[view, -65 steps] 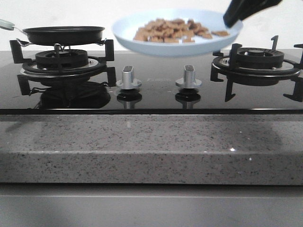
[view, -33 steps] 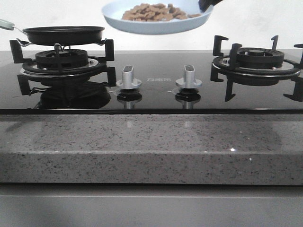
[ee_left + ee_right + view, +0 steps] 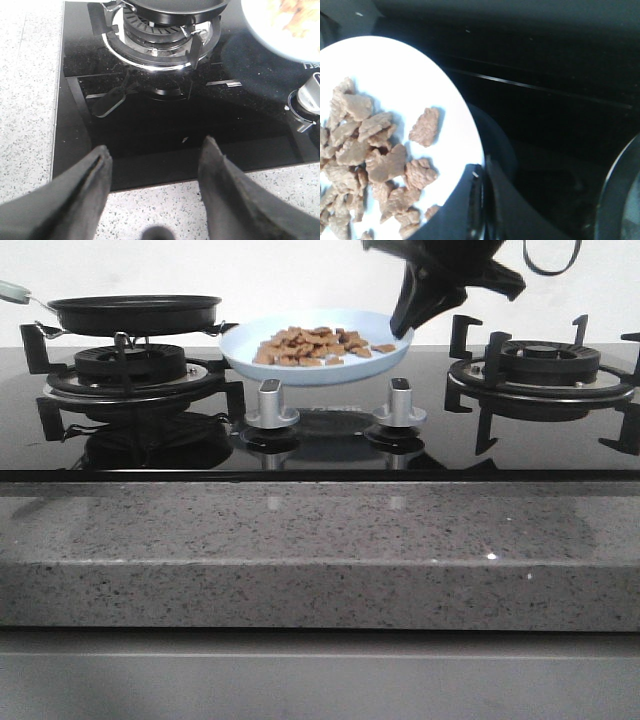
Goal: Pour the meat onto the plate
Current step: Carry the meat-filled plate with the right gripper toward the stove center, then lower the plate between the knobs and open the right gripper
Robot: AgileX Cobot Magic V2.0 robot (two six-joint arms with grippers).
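Now the right claw (image 3: 408, 318) is clamped on the plate (image 3: 240, 348) rim, meat (image 3: 312, 346) heaped beside it.

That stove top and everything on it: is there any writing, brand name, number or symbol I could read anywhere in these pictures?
Cooktop glass, between the two knobs: a faint mark in the front view, too small and blurred to read.
Cooktop glass, beside the plate in the left wrist view: pale marks at the picture's edge, cut off and unreadable.
Frying pan, plate, meat, burner grates: no writing visible.
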